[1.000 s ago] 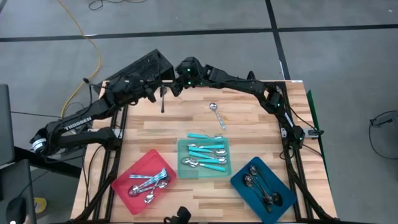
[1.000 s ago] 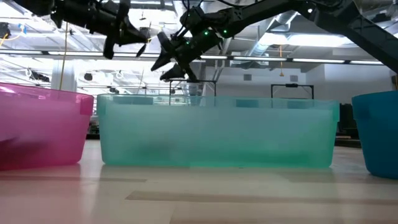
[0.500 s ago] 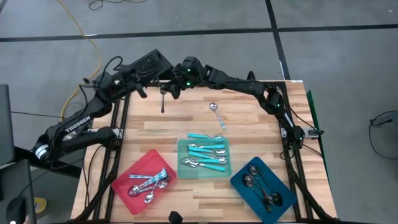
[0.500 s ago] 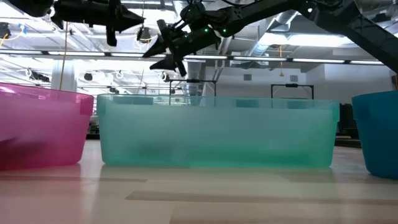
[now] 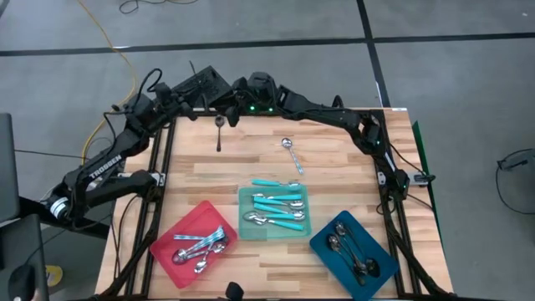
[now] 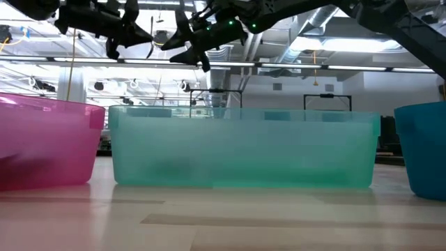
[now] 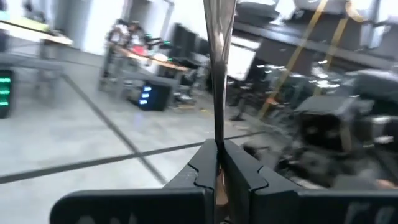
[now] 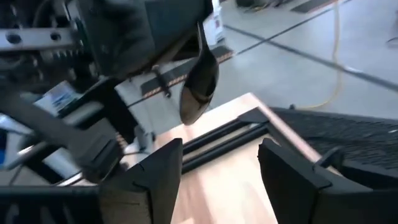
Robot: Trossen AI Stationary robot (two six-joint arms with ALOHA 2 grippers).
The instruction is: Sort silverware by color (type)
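- My left gripper (image 7: 217, 163) is clamped on a dark spoon (image 7: 218, 68) above the table's far edge.
- My right gripper (image 8: 219, 155) gapes empty just beside it.
- A silver spoon (image 5: 291, 155) and a second dark spoon lie unsorted on the table (image 5: 343, 161).
- Red tray (image 5: 170, 240), teal tray (image 5: 244, 215) and blue tray (image 5: 384, 252) hold the rest, apparently matched.

Dark spoon (image 5: 219, 132): held upright at the table's far edge.
Silver spoon (image 5: 291, 155): laid alone on bare wood.
Turquoise-handled spoons (image 5: 279, 209): piled in the middle tray.
Remaining spoons: one dark one on the table near the far edge, the others kept in the outer trays.
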